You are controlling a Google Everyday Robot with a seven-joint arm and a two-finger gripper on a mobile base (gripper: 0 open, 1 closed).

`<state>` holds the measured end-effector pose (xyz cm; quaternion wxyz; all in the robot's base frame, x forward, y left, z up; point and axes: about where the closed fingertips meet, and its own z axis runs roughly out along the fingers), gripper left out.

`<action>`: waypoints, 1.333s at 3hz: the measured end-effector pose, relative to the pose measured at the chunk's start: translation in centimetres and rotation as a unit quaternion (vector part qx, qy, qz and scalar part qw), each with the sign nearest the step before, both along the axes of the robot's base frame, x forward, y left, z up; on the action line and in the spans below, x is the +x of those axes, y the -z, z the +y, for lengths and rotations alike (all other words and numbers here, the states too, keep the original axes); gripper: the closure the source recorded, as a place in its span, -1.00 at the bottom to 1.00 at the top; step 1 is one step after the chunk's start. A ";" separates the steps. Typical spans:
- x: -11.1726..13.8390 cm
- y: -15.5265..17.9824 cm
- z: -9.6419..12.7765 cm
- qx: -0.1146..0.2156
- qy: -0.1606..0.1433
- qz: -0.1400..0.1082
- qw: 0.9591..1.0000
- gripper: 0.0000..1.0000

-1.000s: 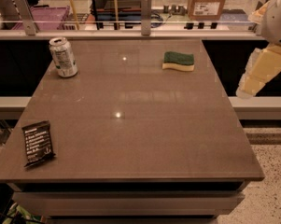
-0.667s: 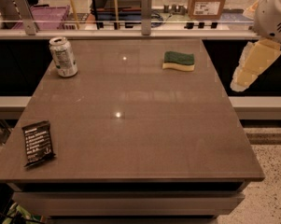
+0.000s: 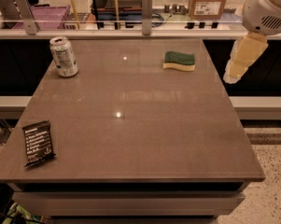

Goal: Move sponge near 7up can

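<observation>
The sponge (image 3: pixel 179 61), dark green on top with a pale yellow layer below, lies flat at the table's far right. The 7up can (image 3: pixel 63 56), silver-white with green markings, stands upright at the far left, well apart from the sponge. My gripper (image 3: pixel 236 65) hangs from the white arm at the right edge of the view, just off the table's right side and to the right of the sponge, holding nothing.
A black snack packet (image 3: pixel 38 142) lies near the table's front left corner. The brown table (image 3: pixel 130 125) has a glass railing with metal posts (image 3: pixel 147 7) along its far edge. A cardboard box (image 3: pixel 210 1) sits behind it.
The arm and gripper have moved left, closer to the table's right edge. The sponge, can and packet have not moved.
</observation>
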<state>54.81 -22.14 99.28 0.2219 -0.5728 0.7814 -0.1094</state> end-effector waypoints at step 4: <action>8.6 1.0 0.5 -0.025 -0.035 0.059 0.997 -1.00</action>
